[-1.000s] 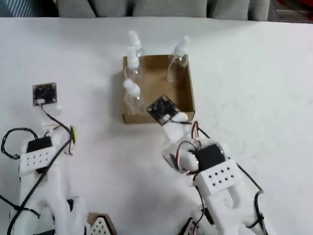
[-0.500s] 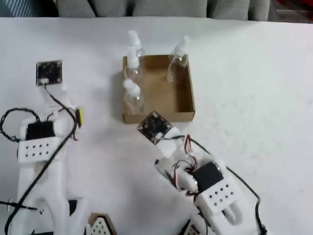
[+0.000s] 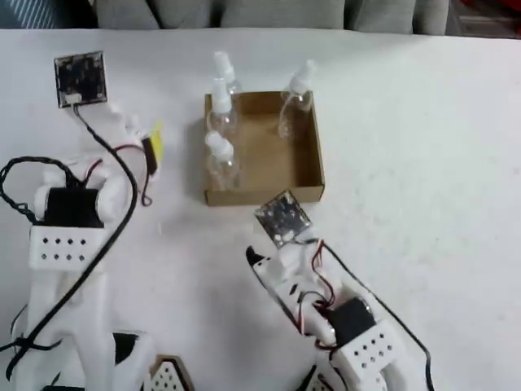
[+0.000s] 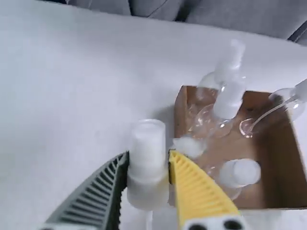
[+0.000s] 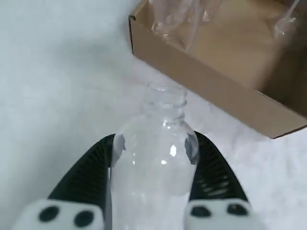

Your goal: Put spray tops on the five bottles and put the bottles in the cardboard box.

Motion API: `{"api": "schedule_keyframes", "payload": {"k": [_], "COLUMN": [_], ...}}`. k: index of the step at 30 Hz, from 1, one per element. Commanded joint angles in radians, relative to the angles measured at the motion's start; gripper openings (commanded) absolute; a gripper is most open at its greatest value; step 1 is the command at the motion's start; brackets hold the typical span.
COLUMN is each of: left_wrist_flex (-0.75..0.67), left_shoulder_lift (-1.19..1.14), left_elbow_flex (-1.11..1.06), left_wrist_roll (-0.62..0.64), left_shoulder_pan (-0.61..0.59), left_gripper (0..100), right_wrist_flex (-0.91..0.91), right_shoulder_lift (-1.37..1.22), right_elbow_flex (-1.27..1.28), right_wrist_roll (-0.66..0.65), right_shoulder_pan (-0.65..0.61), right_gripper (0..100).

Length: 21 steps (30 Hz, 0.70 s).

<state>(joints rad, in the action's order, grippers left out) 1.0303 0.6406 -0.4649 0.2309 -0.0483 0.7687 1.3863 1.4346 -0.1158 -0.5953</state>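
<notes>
While the right arm is pulling back from the cardboard box [image 3: 236, 196] toward the lower middle of the high view, the right gripper [image 5: 154, 140] is clamping a clear, smooth plastic bottle [image 5: 156, 177] with a bare threaded neck. The left arm is swinging toward the upper left, and the left gripper [image 4: 147, 154], ribbed grey and yellow, is squeezing a frosted white cylindrical spray top [image 4: 146, 139]. Four topped bottles [image 3: 220, 155] are standing in or just behind the box, so this is likely the last pairing, with capping coming next.
</notes>
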Motion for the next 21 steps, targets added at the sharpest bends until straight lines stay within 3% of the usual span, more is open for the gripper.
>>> {"api": "schedule_keyframes", "payload": {"k": [1, 9, 18, 21], "left_wrist_flex": [-0.003, -0.011, -0.176, -0.167], "left_shoulder_lift": [0.007, 0.007, 0.007, 0.007], "left_elbow_flex": [0.152, 0.302, 0.315, 0.301], "left_wrist_roll": [0.008, 0.015, 0.018, 0.098], "left_shoulder_pan": [0.071, 0.191, 0.285, 0.294], "left_gripper": [2, 2, 2, 2], "right_wrist_flex": [-0.022, -0.024, -0.025, -0.025], "right_shoulder_lift": [0.127, 0.417, 0.415, 0.415], "right_elbow_flex": [0.026, 0.181, 0.184, 0.184], "right_wrist_roll": [-0.018, -0.015, -0.017, -0.017], "right_shoulder_pan": [-0.013, -0.119, -0.117, -0.117], "right_gripper": [1.6, 1.6, 1.6, 1.6]}}
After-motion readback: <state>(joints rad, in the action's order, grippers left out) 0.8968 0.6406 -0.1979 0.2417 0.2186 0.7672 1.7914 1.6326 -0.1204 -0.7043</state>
